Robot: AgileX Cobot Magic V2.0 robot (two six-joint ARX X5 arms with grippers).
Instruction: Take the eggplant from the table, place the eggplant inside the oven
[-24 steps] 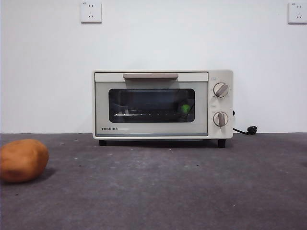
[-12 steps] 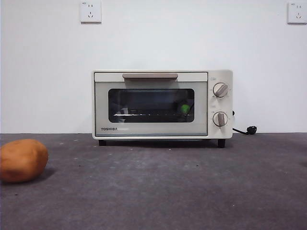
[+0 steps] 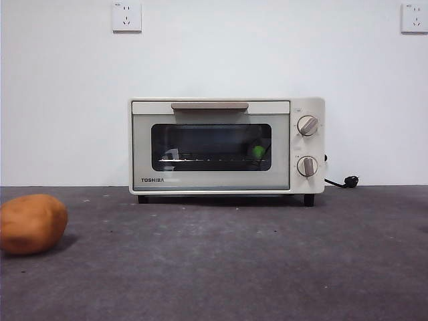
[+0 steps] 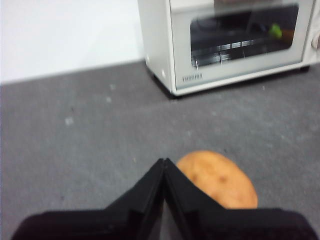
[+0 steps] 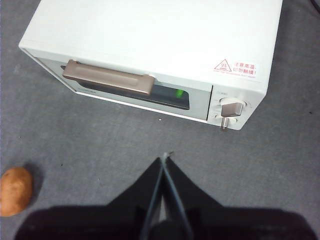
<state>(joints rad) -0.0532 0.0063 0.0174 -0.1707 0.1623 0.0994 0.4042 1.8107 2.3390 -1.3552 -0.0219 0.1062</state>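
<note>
Eggplant (image 3: 258,152) sits inside the closed oven (image 3: 226,146), only its green cap showing through the window. It looks like a light, stiff, smooth toy, best gripped across its middle. Left gripper (image 4: 164,162), jaws together and empty, hovers near the potato (image 4: 217,178); right gripper (image 5: 163,159), likewise closed and empty, hangs above the oven front.

My left gripper (image 4: 164,165) has two matte black jaws, wedge-shaped and tapering to a thin point. My right gripper (image 5: 164,159) looks the same: plain black and angular.
</note>
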